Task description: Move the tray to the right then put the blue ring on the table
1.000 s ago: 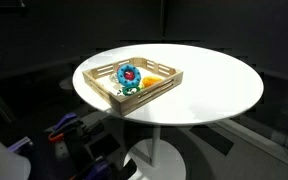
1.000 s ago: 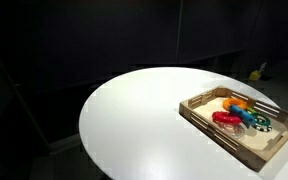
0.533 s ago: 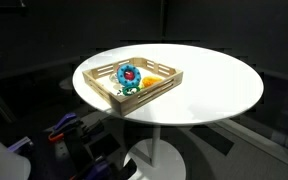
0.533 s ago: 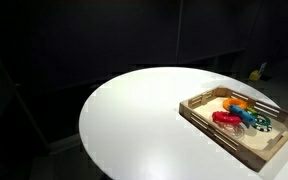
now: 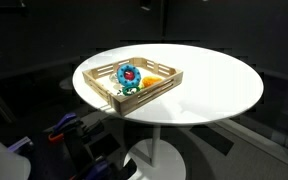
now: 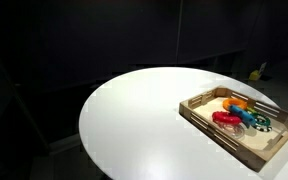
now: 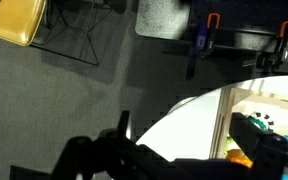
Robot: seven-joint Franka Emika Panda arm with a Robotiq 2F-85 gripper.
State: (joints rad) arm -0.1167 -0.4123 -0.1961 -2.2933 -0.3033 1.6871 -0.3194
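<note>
The light-wood slatted tray [image 5: 144, 97] stands on the left part of the round white table [image 5: 214, 85]. In the opposite exterior view the tray [image 6: 219, 133] is at the right edge of the table [image 6: 134, 120]. The blue ring [image 5: 130, 73] lies in the tray with a yellow-orange ring [image 5: 153, 78] and a green ring [image 5: 124, 89]. It also shows in the tray [image 6: 250, 118] beside a red piece [image 6: 224, 118]. The arm is in neither exterior view. In the wrist view my gripper [image 7: 189, 140] is open and empty above the table edge [image 7: 184, 125], with the tray wall [image 7: 227, 115] just inside the right finger.
The floor is dark carpet all round the pedestal. Orange-handled clamps [image 7: 210, 24] and a yellow cushion [image 7: 9, 20] sit beyond the table in the wrist view. Dark equipment with purple parts [image 5: 64, 128] stands below the table's left side.
</note>
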